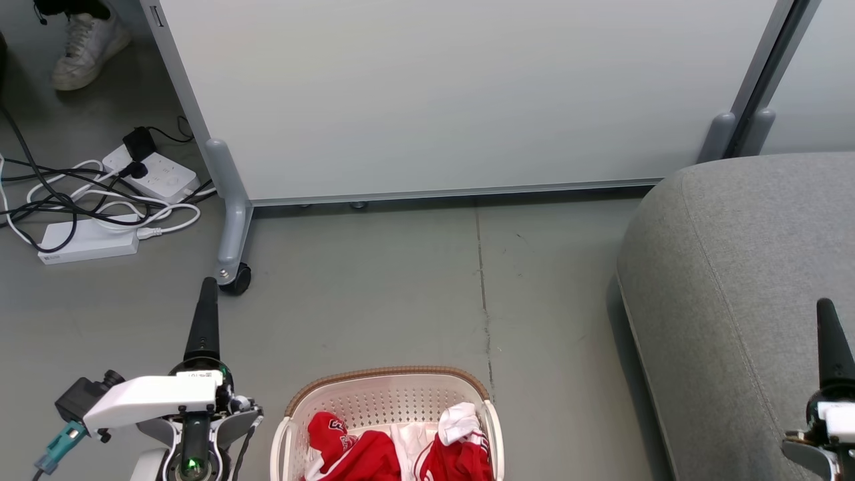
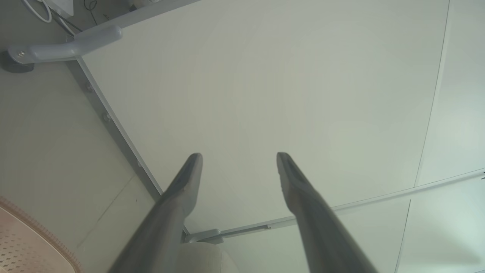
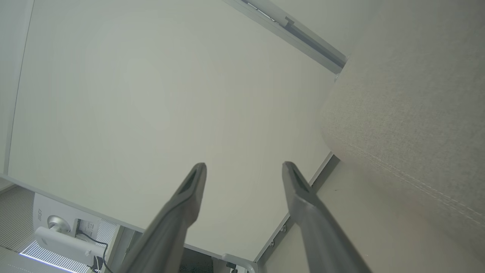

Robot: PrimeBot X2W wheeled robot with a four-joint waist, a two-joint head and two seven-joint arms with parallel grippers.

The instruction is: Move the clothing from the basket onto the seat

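Red clothing (image 1: 361,457) lies in the basket (image 1: 387,369) between left gripper (image 2: 238,155) and right gripper (image 3: 244,165), both spread empty; best pinch one bunched fold deep.

Grey floor (image 1: 401,287): open strip between cream-white perforated plastic basket (image 1: 387,394) and pale grey wheeled partition panel (image 1: 434,100). The panel walls off the far side; its grey castor foot (image 1: 234,267) juts forward at left. Tangled white power strips and cables (image 1: 100,200) far left. Large grey fabric seat cushion (image 1: 735,267) bounds the right, with a floor gap between it and the basket.

basket (image 1: 387,401) and clothing (image 1: 361,454) cropped below
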